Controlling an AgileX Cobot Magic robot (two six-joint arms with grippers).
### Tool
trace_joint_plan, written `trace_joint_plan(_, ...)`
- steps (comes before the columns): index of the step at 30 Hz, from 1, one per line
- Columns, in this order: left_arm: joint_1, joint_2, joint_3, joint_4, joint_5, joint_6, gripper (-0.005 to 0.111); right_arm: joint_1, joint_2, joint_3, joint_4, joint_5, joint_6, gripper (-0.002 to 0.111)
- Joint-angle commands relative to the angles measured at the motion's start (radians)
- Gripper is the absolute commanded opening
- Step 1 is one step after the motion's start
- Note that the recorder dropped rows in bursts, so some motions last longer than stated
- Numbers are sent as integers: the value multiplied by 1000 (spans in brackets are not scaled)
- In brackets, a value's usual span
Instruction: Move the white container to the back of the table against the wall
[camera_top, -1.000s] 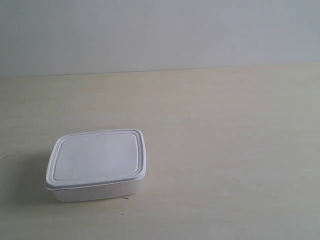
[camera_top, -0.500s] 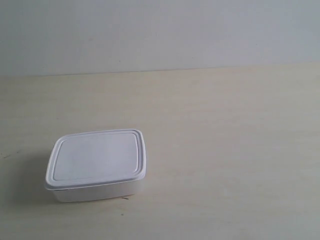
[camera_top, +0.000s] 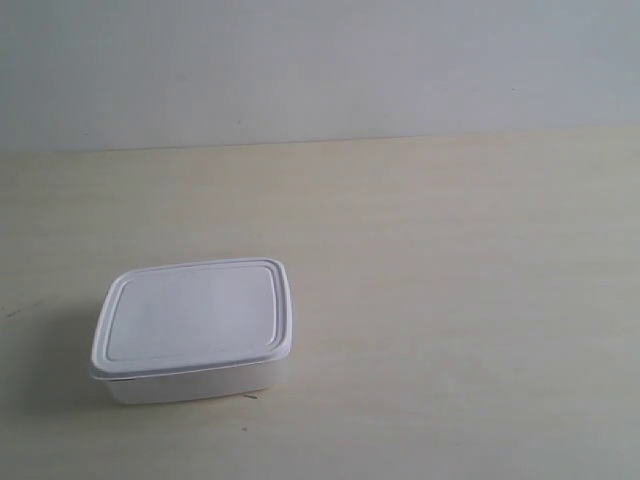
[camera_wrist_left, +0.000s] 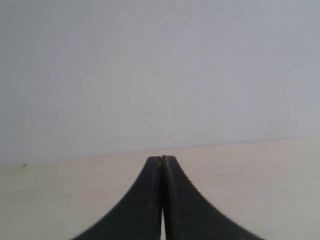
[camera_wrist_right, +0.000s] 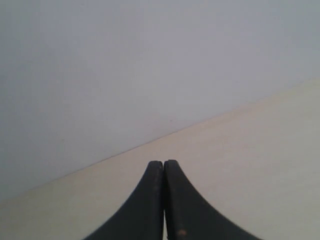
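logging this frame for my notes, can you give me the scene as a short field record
container: white container, on the table, near the front at the exterior view's left
lid: lid on, flat
wall: wall apart from container, bare table between
left gripper: shut, holding nothing
right gripper: shut, holding nothing
arms in exterior view: none
task: not yet done

Right wrist view, items we record:

1. Right end effector (camera_wrist_right: 163, 164): two black curved fingers (camera_wrist_right: 142, 205), tips pressed flat together, only a thin seam between them, nothing held. We note one small brownish speck (camera_wrist_right: 181, 232) on one finger.
2. Worktop (camera_wrist_right: 250, 165): pale cream, bare where we see it, beneath and beyond the fingertips.
3. Wall (camera_wrist_right: 150, 60): plain pale grey, meeting the worktop along a slanted line just beyond the fingertips.
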Motion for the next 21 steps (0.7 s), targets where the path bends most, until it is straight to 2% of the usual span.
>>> trace_joint_plan(1, 1, 15, -25, 6, -71, 5, 0, -4, 135, -93, 86, 13, -13, 0)
trace_joint_plan(12, 1, 15, -25, 6, -69, 5, 0, -4, 293, -117, 95, 115, -127, 0)
trace_joint_plan(17, 1, 15, -25, -6, -56, -9, 0, -4, 297, -119, 302, 203, -396, 0)
trace_joint_plan(21, 1, 15, -25, -24, 36, -45, 0, -4, 338, -144, 372, 298, -460, 0)
